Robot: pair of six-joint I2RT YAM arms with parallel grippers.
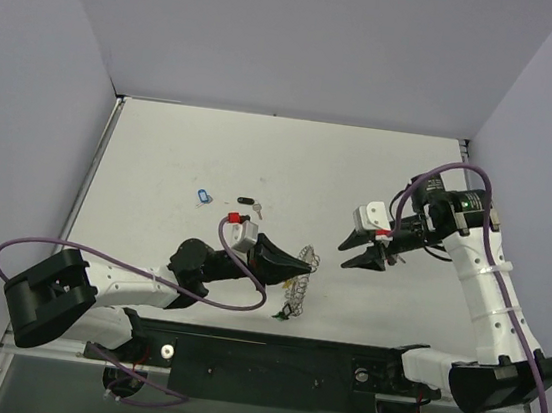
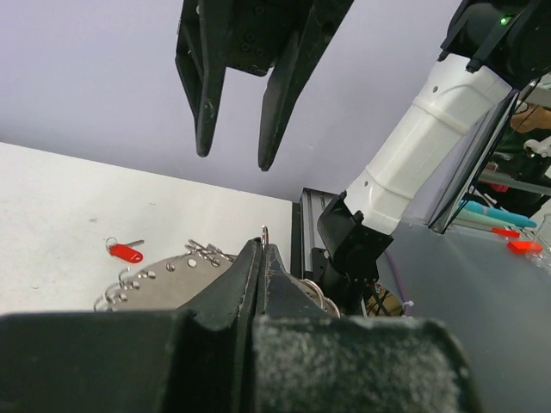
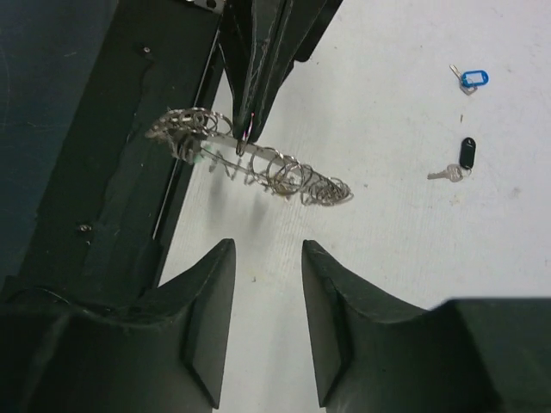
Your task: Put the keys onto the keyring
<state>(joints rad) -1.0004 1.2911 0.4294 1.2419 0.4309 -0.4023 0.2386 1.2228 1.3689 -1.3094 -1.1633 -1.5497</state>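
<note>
Two arms: white shells, black joints.
The left arm [image 1: 135, 290] and right arm [image 1: 492, 294] have white tubular covers, black joint housings and black tapered fingers [image 3: 202, 327] with a matte, grainy surface. A purple cable [image 1: 50, 242] loops along each arm. A white camera block [image 1: 371, 216] sits at each wrist. A green light [image 1: 466, 202] shows on the right elbow housing. Both bases share a black rail [image 1: 257, 360].
</note>
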